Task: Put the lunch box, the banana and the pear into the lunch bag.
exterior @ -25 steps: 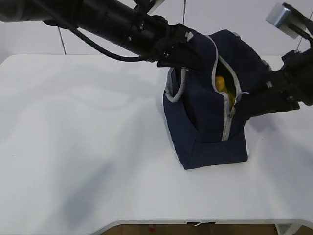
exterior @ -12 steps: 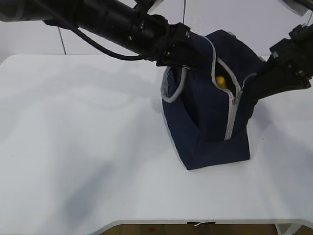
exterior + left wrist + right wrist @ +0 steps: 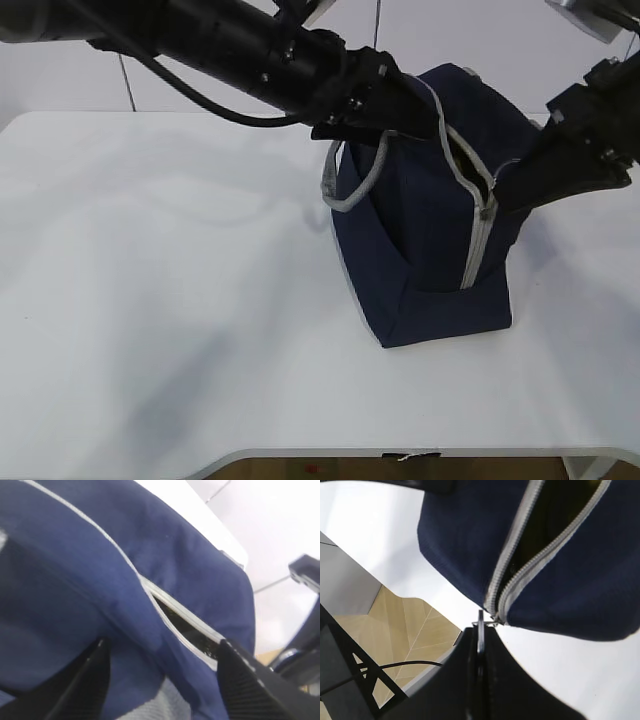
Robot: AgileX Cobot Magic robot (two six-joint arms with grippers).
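Note:
The navy lunch bag (image 3: 430,260) stands on the white table, right of centre. Its grey zipper runs over the top, with a narrow dark gap left open. My left gripper (image 3: 408,112) reaches in from the upper left and is shut on a fold of the bag's top fabric (image 3: 175,555), one finger (image 3: 95,680) on each side of it. My right gripper (image 3: 503,192) is shut on the zipper's ring pull (image 3: 481,622) at the bag's right face (image 3: 580,580). The lunch box, the banana and the pear are hidden.
A grey webbing handle (image 3: 345,185) hangs in a loop off the bag's left side. The white table (image 3: 150,280) spreads to the left and front of the bag. Its front edge is near the bottom of the view. Wooden floor (image 3: 410,625) shows below the table's edge.
My right gripper has risen with the ring pull and the zipper gap has narrowed. The yellow fruit seen inside no longer shows. The grey handle has swung outward to the left.

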